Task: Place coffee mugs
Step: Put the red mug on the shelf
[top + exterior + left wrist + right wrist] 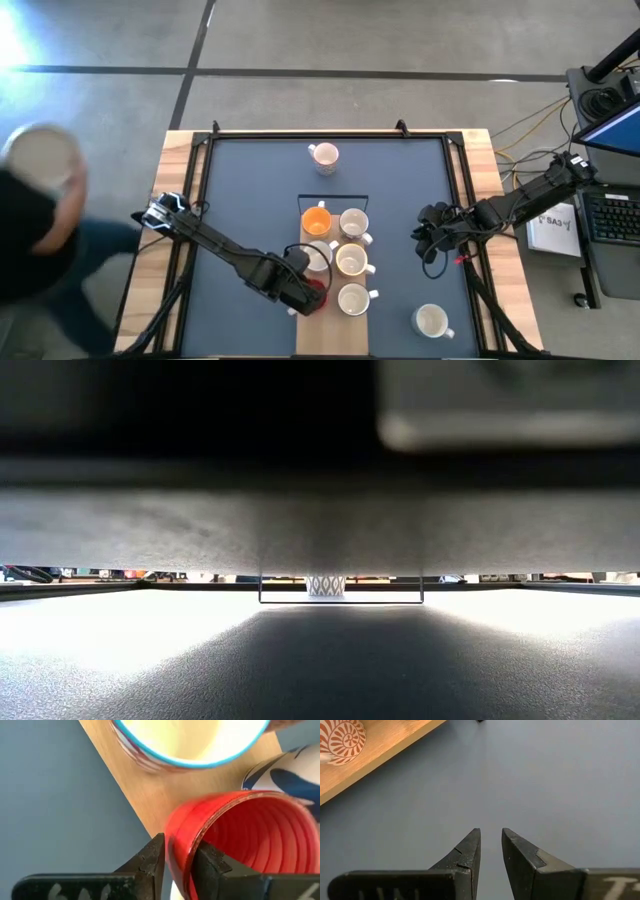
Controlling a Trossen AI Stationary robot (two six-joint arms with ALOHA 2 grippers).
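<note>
A wooden board [333, 335] lies near the table's front middle and carries an orange mug [316, 219], several white mugs [350, 261] and a red mug [250, 835]. My left gripper [179, 862] points down over the red mug, nearly closed. One finger stands outside the mug's wall and the other inside, and I cannot see them touch it. The red mug stands on its base on the board [150, 795], beside a blue-rimmed white mug [190, 740]. My right gripper [491, 850] waits nearly closed over the bare mat at the right, nothing between its fingers.
One white mug [324, 155] stands alone at the far middle of the mat and another [431, 320] at the near right. A shell-patterned mug [340, 740] sits on the board's edge. A person [30, 200] is at the table's left side.
</note>
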